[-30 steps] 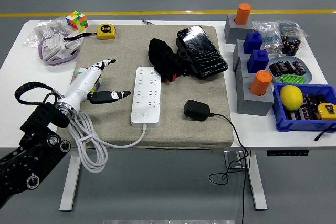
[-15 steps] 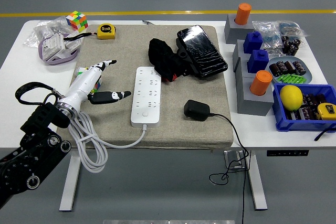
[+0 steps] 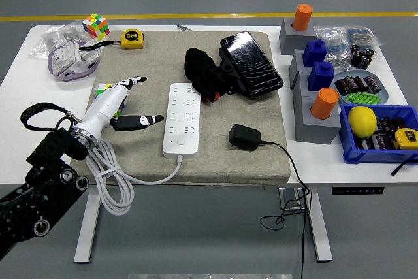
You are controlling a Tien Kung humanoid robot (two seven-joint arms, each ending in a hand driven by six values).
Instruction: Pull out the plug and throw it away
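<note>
- Plug (image 3: 245,137) — we find this black adapter lying flat on the grey mat (image 3: 150,63), near the mat's front right corner and well apart from the white power strip (image 3: 183,119); its black cord (image 3: 295,173) runs off the mat's right edge and over the table's front edge to hang below.
- We note no plug seated in any socket of the power strip, so we judge the pulling step done and the adapter put down where the discarding could start (we see a blue bin in view).
- Left hand (image 3: 124,106) hovers over the mat's left edge, just beside the power strip; its fingers (image 3: 134,81) are spread wide, thumb pointing toward the strip, holding nothing.
- We judge this open posture as one of release, not of a grip.
- Power strip lies lengthwise at the mat's middle, and its white cable (image 3: 108,174) loops off the front edge under the left arm.
- Right hand is not in view.
- Black bundle (image 3: 204,73) and wrapped black slab (image 3: 251,62) sit at the mat's far side, clear of the work.
- Blue bin (image 3: 348,148) at the table's front right corner holds a lemon (image 3: 362,121).
</note>
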